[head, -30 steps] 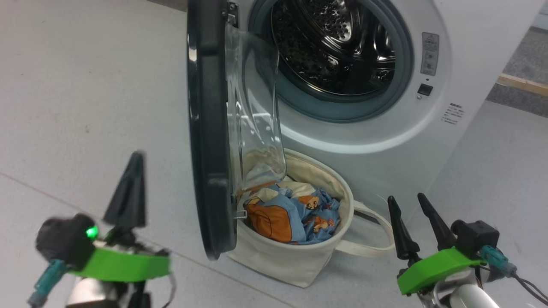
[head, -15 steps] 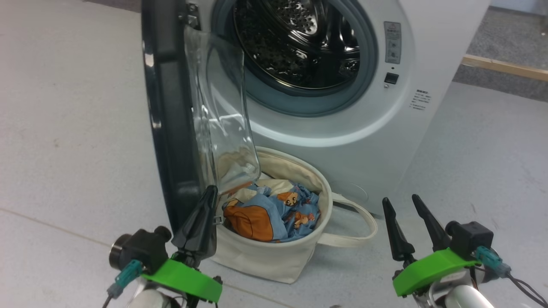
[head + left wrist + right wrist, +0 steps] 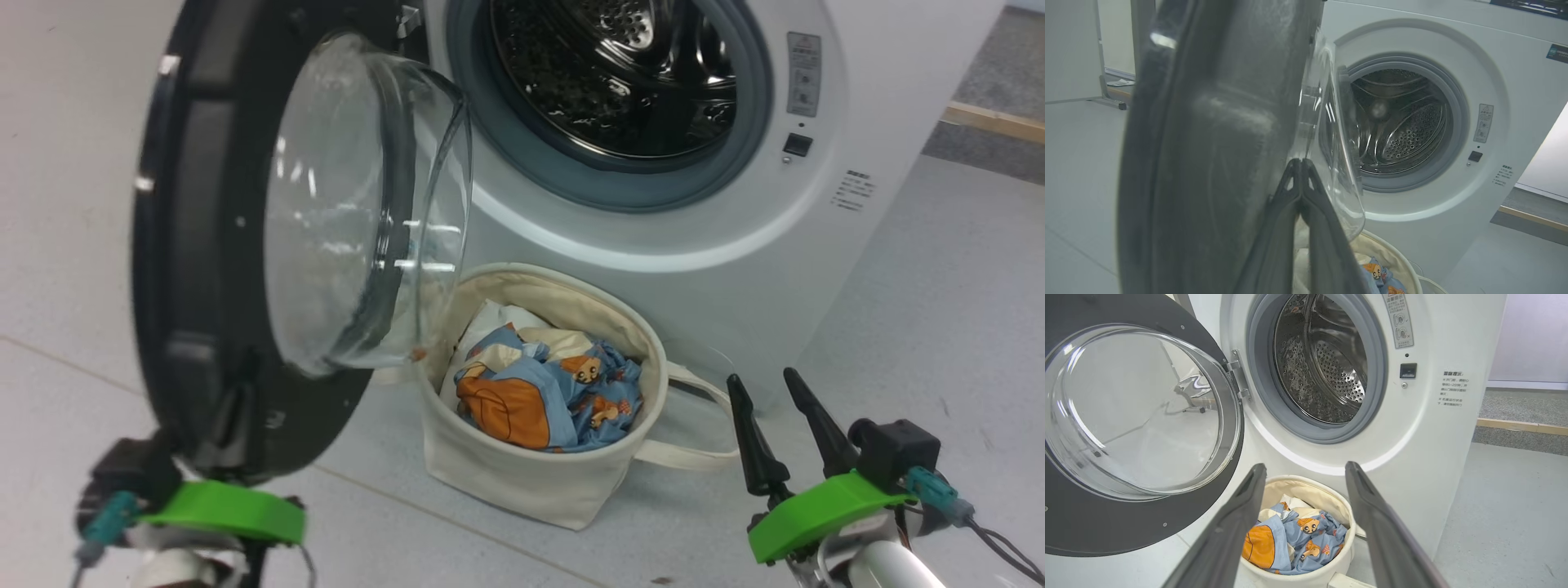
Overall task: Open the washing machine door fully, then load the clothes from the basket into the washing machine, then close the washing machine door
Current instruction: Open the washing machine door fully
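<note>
The door (image 3: 196,245) is standing wide open on its hinge at the machine's (image 3: 735,269) left side. Its inner face and clear glass bowl (image 3: 359,204) are turning toward the head camera. The steel drum (image 3: 620,73) is showing bare inside the grey seal (image 3: 490,139).

The left gripper (image 3: 1301,163) is sitting low beside the door with its 2 fingers pressed together, pinching nothing. In the left wrist view its tips are lying where the black rim meets the glass, and I cannot tell whether they are touching it. In the head view those fingers are showing dark in front of the door's lower inner face, with the green mount (image 3: 220,510) showing under it.

The right gripper (image 3: 761,377) is hovering low on the right with its fingers spread apart and nothing between them. It is well clear of the door and near the basket's (image 3: 522,482) looped handle (image 3: 694,457). In the right wrist view its 2 fingers are framing the basket from above.

The basket is standing on the pale floor (image 3: 65,204), just in front of the machine and below the drum opening, beside the door's lower edge. The clothes (image 3: 563,392) are lying bunched inside it, blue with bears and 1 orange-brown patch, over some white fabric (image 3: 490,318) at the back.
</note>
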Available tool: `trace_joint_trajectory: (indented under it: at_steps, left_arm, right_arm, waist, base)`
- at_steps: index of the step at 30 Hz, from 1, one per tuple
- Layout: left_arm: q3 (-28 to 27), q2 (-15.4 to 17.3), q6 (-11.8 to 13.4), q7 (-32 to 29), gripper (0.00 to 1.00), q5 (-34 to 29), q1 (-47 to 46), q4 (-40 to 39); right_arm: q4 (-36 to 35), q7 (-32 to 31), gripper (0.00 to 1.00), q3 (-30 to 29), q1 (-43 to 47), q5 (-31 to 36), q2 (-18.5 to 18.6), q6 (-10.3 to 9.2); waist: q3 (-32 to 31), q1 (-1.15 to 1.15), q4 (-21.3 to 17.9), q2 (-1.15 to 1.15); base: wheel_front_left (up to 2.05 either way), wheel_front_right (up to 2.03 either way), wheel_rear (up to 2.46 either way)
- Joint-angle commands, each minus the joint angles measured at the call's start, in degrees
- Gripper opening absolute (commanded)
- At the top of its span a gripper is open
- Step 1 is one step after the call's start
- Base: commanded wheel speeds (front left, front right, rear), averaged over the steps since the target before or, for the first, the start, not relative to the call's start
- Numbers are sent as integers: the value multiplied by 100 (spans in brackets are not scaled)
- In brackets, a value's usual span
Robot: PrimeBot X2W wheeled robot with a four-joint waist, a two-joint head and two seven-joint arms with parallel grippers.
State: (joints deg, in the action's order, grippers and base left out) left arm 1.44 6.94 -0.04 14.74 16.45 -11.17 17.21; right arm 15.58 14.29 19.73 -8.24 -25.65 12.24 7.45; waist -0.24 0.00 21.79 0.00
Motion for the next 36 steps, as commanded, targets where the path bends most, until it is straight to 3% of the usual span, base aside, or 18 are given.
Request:
trace_joint_trajectory:
  at_steps: [1, 13, 25, 36]
  left_arm:
    - [-408, 275, 38, 24, 0, 86, -405, -53]
    - [-1287, 1110, -201, 25, 0, 405, -1086, 1068]
    - [-1307, 1064, -489, 26, 0, 258, -1627, 1587]
    - [-1453, 1033, -620, 26, 0, 206, -2127, 2003]
  right_arm:
    - [-131, 71, 100, 110, -264, -9, 24, 3]
    - [-49, 71, 100, 247, -290, -51, 42, 3]
    - [-2, 71, 100, 337, -368, -84, 107, 3]
    - [157, 71, 100, 750, -944, -127, 111, 3]
  waist:
    - [16, 0, 48, 0]
    - [-69, 0, 20, 0]
    - [70, 0, 626, 0]
    - [549, 0, 831, 0]
  base:
    - [0, 0, 0]
    - [0, 0, 0]
    - [0, 0, 0]
    - [0, 0, 0]
